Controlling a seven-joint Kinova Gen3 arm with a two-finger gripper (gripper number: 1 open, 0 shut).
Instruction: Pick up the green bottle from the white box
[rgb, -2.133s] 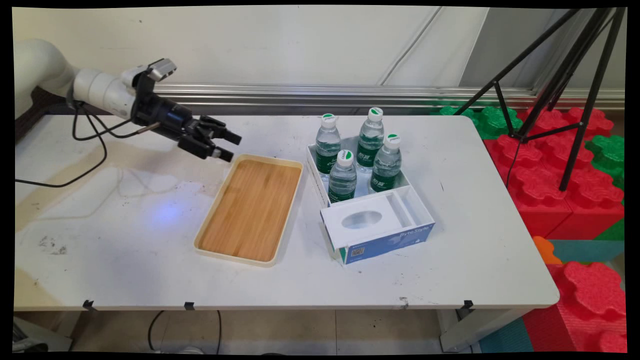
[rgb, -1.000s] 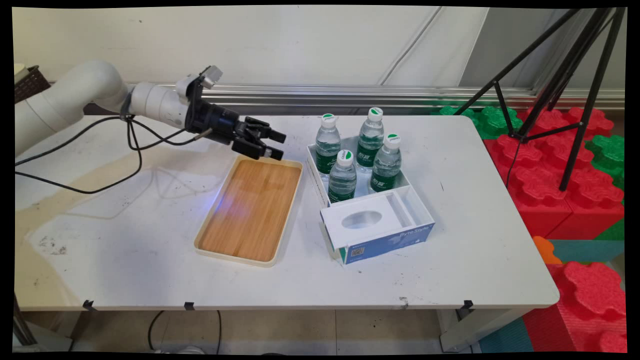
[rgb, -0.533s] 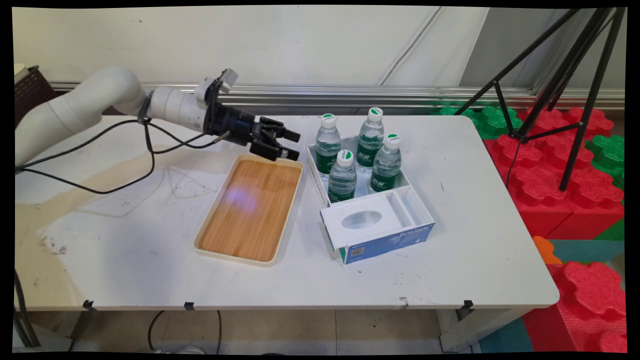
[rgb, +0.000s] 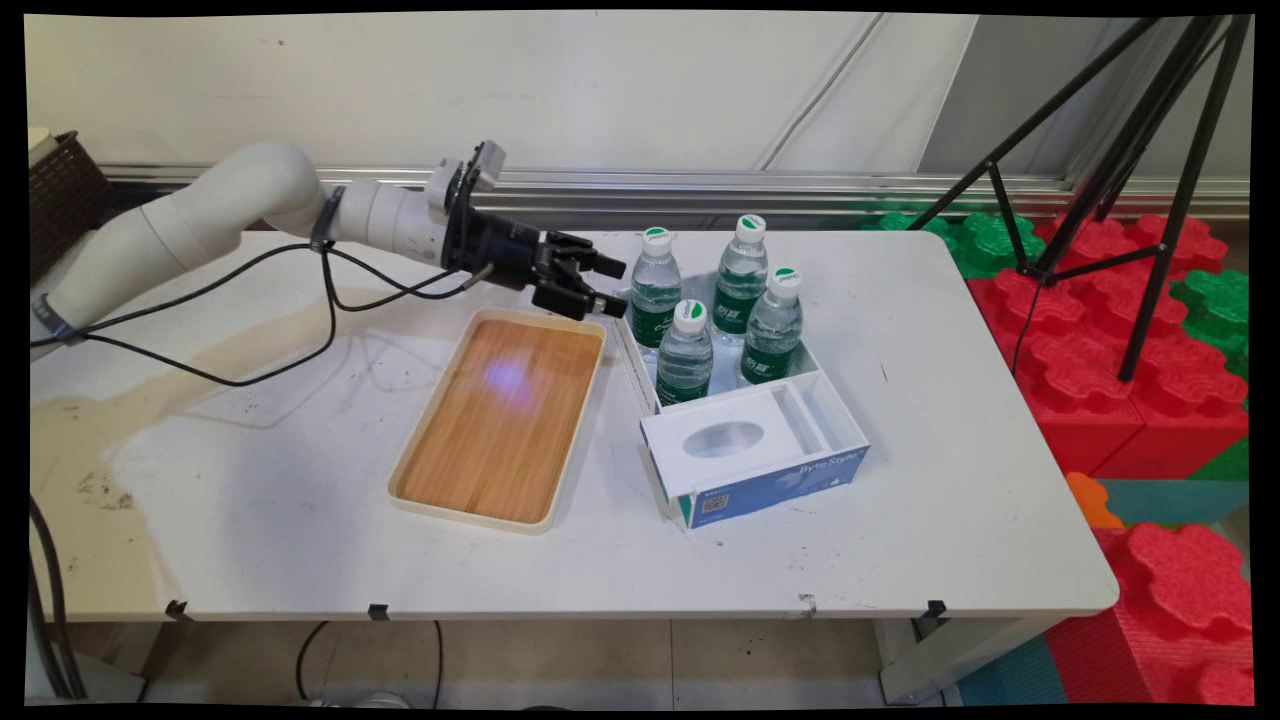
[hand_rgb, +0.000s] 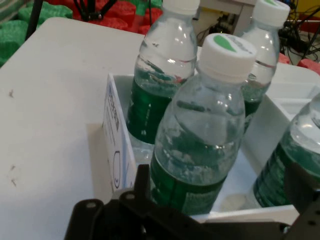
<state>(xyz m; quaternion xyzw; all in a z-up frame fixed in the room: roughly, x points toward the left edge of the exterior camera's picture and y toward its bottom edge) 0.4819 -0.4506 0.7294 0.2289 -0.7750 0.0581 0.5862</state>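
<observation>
My black gripper hangs open just above the table, at the left wall of a white box with a blue printed side. Several water bottles with green labels and white caps stand in the box's far half. The back left bottle is nearest, a short way right of my fingertips. In the hand view that bottle fills the middle, between the two fingers of my gripper but still ahead of them. A second bottle stands behind it.
A wooden tray with a cream rim lies empty left of the box, under my hand's near side. The box's near half is a white insert with an oval hole. A black tripod and red and green foam blocks stand right of the table.
The arm has swept rightwards from the table's left side, over the tray's far end, to the box of bottles. The fingers stayed open throughout.
</observation>
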